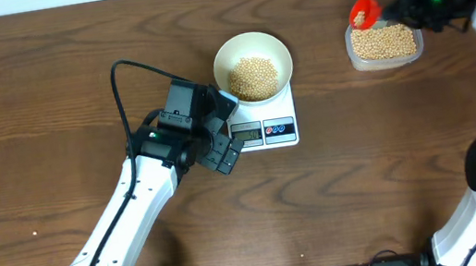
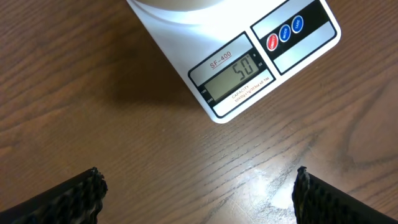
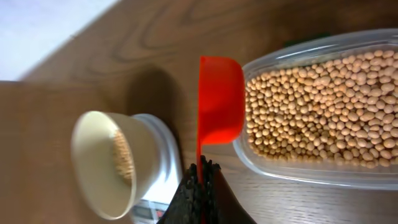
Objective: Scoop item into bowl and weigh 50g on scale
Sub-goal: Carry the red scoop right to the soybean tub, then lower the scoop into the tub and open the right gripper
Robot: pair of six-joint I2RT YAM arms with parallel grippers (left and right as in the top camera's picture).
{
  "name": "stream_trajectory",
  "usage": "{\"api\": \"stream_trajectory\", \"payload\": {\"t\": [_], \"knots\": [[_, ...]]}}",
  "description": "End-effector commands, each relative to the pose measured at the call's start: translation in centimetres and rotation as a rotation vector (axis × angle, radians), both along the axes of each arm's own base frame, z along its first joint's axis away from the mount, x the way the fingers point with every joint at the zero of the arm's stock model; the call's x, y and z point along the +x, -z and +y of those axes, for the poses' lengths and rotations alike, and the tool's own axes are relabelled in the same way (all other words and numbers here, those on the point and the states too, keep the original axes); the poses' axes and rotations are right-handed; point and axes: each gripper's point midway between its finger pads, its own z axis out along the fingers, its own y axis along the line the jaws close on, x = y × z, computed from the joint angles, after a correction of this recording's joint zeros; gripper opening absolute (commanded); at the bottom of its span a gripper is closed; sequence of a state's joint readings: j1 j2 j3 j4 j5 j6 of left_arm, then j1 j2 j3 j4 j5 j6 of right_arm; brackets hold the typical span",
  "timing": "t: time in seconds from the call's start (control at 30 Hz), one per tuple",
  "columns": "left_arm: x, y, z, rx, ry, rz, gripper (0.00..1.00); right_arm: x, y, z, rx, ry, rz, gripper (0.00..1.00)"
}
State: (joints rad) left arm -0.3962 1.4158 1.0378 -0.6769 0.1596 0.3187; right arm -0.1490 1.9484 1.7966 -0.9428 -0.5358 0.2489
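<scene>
Near the middle of the table [image 1: 46, 95], the bowl [image 1: 248, 40] sat on the scale [image 1: 289, 107], toward the scale's twelve o'clock end, with a heap of beans [image 1: 254, 78] inside it. The display [image 2: 233, 78] read 50. At the scale's nine o'clock the left gripper [image 1: 228, 132] hovered low over bare wood, its fingers [image 2: 68, 199] spread wide apart and holding nothing. At three o'clock from the bowl, well apart from it, stood a clear tub [image 1: 350, 47] filled with more beans. The right gripper [image 3: 200, 177] was clamped tight on the handle of a red scoop [image 3: 219, 99], whose cup hung at the tub's eleven o'clock edge.
</scene>
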Motion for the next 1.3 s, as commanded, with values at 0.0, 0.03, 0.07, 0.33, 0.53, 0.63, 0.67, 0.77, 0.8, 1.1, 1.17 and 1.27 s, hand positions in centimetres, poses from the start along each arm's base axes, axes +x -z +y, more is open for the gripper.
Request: {"api": "stream_trajectory", "payload": {"t": [0.0,0.03,0.07,0.33,0.53,0.63,0.67,0.77,0.8,1.1,1.17,1.27], "knots": [[-0.3,0.3,0.0,-0.003,0.012,0.013,0.98,-0.3,-0.2,-0.7,-0.162,0.022,-0.006,0.01],[-0.3,0.3,0.0,-0.003,0.012,0.012,0.98,-0.5,-0.1,-0.4,-0.163,0.014,0.004,0.01],[-0.3,0.3,0.0,-0.003,0.012,0.013,0.98,-0.7,0.0,-0.3,-0.161,0.012,0.011,0.01],[-0.3,0.3,0.0,-0.003,0.012,0.012,0.98,-0.4,-0.9,-0.3,-0.081,-0.015,-0.029,0.01],[-0.3,0.3,0.0,-0.003,0.012,0.013,0.98,-0.9,-0.4,-1.5,-0.11,-0.006,-0.006,0.01],[-0.3,0.3,0.0,-0.003,0.012,0.013,0.98,-1.4,0.3,-2.1,-0.163,0.013,0.032,0.01],[-0.3,0.3,0.0,-0.003,0.012,0.013,0.98,-1.6,0.5,-2.3,-0.184,0.018,0.044,0.01],[-0.3,0.3,0.0,-0.003,0.012,0.012,0.98,-1.8,0.9,-2.6,-0.238,0.032,0.061,0.01],[-0.3,0.3,0.0,-0.003,0.012,0.012,0.98,-1.8,1.0,-2.7,-0.256,0.035,0.064,0.01],[-0.3,0.3,0.0,-0.003,0.012,0.012,0.98,-2.3,1.8,-4.0,-0.475,0.075,0.107,0.01],[-0.3,0.3,0.0,-0.003,0.012,0.012,0.98,-2.4,1.8,-4.4,-0.533,0.092,0.115,0.01],[-0.3,0.3,0.0,-0.003,0.012,0.013,0.98,-2.4,1.7,-4.9,-0.615,0.109,0.117,0.01]]}}
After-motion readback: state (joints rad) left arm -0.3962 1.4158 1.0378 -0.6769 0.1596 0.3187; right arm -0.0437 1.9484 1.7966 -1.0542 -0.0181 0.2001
